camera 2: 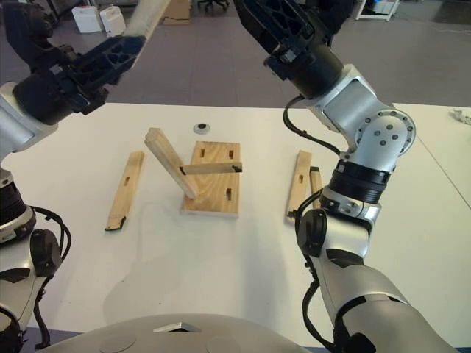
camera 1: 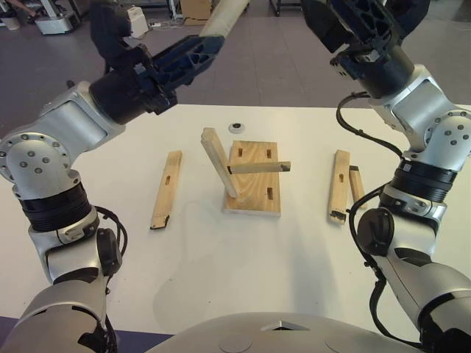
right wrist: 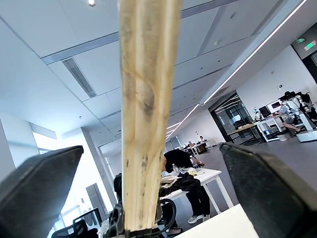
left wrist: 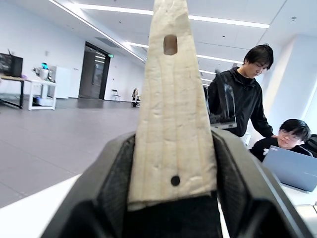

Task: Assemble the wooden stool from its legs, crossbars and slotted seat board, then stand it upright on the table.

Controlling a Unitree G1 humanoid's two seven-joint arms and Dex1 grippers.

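The slotted seat board (camera 1: 254, 180) lies flat at the table's middle. One leg (camera 1: 219, 162) leans up out of it, with a crossbar (camera 1: 259, 168) joined to it and reaching right over the board. My left gripper (camera 1: 206, 45) is raised over the table's far left edge, shut on another wooden leg (left wrist: 171, 114) that points up and away. High at the far right, my right gripper (right wrist: 148, 188) is open. A pale wooden bar (right wrist: 148, 99) runs between its spread fingers (right wrist: 39, 193) and touches neither.
A loose leg (camera 1: 167, 189) lies left of the board. A second leg (camera 1: 339, 185) and a thinner bar (camera 1: 356, 184) lie side by side to its right. A small round grey object (camera 1: 236, 128) sits behind the board. The white table (camera 1: 221, 272) has free room in front.
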